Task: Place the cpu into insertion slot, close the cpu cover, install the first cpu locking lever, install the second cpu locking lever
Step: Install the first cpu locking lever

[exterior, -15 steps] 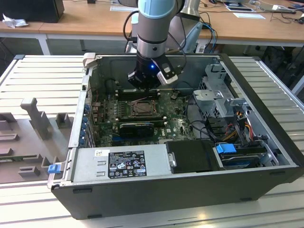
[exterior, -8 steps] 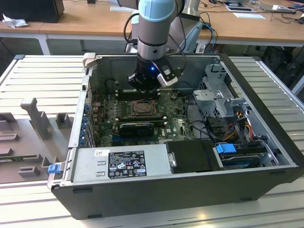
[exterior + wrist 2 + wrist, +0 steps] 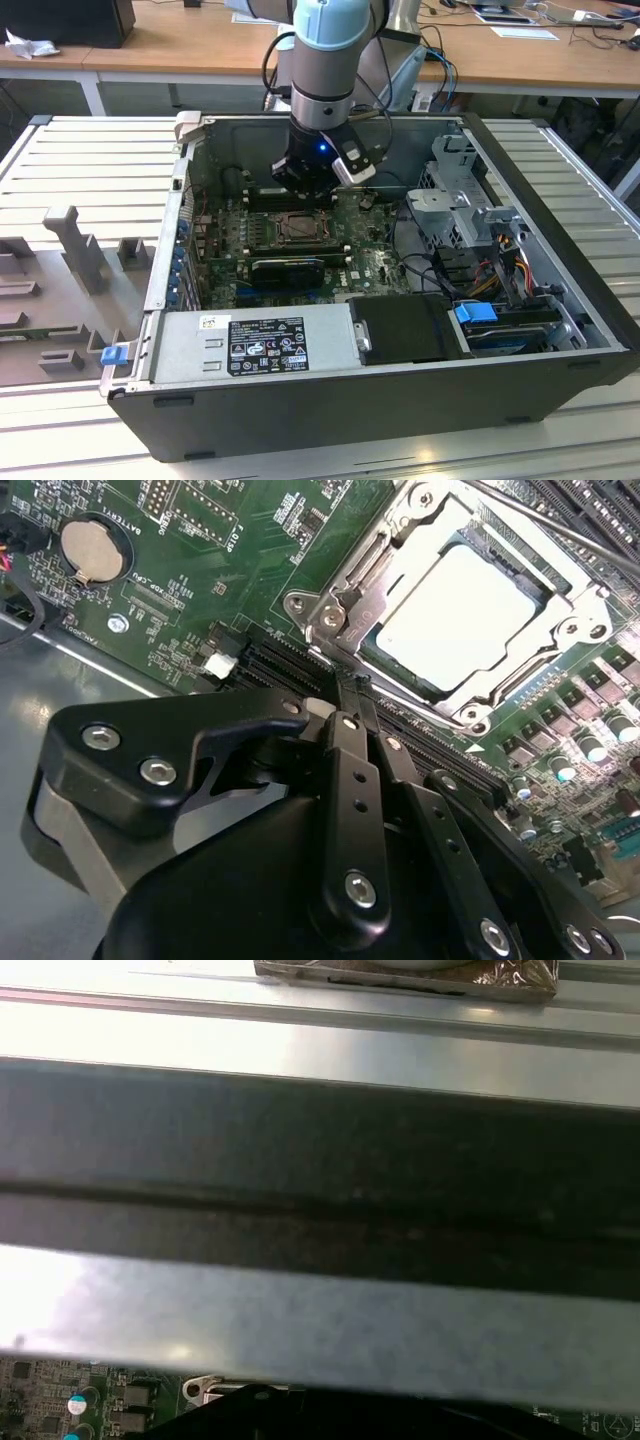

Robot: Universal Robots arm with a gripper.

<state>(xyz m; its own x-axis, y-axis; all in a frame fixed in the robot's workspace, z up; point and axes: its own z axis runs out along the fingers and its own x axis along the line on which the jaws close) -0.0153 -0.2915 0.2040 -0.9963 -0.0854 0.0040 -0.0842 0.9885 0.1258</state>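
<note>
Gripper (image 3: 352,702) is sitting low inside the open computer case (image 3: 560,330), fingers pressed together with nothing between them, tips hovering right at the near edge of the insertion slot (image 3: 470,610) on the green motherboard (image 3: 240,550). The cpu (image 3: 455,615) is lying flat in the slot, pale metal top showing through the square opening of the cpu cover (image 3: 350,590), which looks folded down over it. So judging by this, chip placement and cover closing are done, and the locking-lever step is in hand. A thin metal rod, probably one of the levers (image 3: 560,525), is running along the far side of the socket; can't tell if it is latched. The step calls for pushing a thin lever down and hooking it under its tab, so careful contact with the closed fingertips and no sliding onto the board parts nearby. In the exterior view, the case is also holding the power supply (image 3: 265,345) along the near wall, a drive cage (image 3: 455,190) toward the exterior view's right, and cables (image 3: 490,270).
</note>
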